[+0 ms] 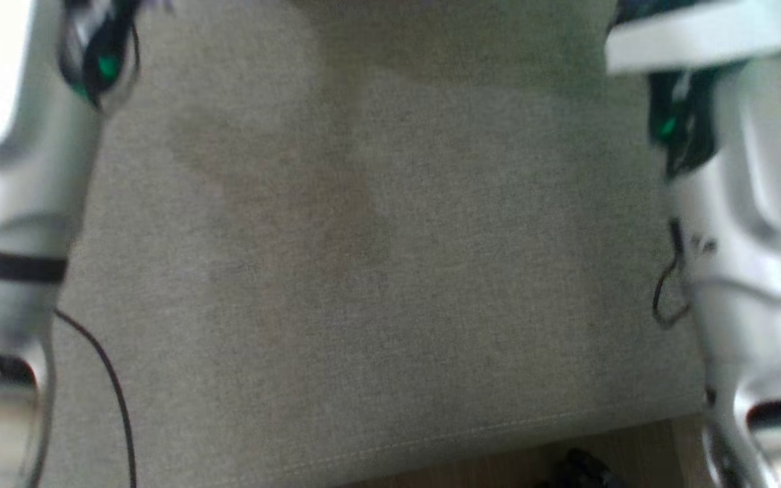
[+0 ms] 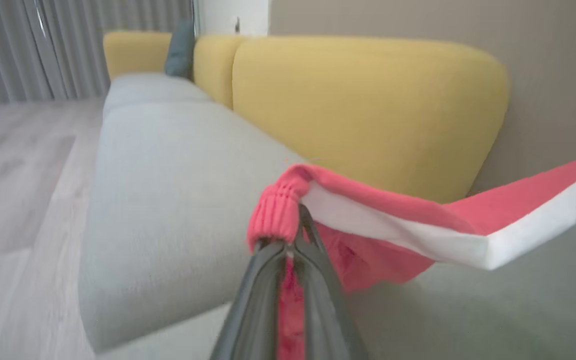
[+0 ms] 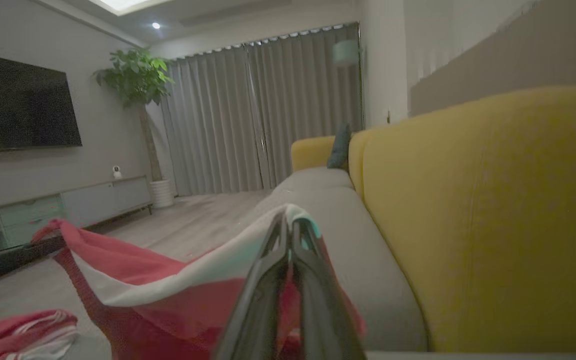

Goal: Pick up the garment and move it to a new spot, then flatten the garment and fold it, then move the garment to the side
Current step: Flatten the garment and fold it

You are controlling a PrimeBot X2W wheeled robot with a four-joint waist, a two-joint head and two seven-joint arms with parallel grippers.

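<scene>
Gripped aloft at two points: a red garment (image 2: 393, 220) with a white band. Pinched by its ribbed cuff in the left pincer (image 2: 293, 240), fully closed; caught at a white-edged fold (image 3: 168, 295) in the right pincer (image 3: 288, 235), likewise clamped tight. Stretched and sagging between the two, over the grey sofa seat (image 2: 168, 175), before the yellow back cushion (image 2: 368, 100). From the head, blurred: pale left forearm (image 1: 11, 203) and right forearm (image 1: 756, 237) flanking grey upholstery.

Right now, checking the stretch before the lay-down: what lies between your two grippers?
The red-and-white garment, pinched by the left gripper and right gripper, hangs between them; both wrist views show it.
</scene>
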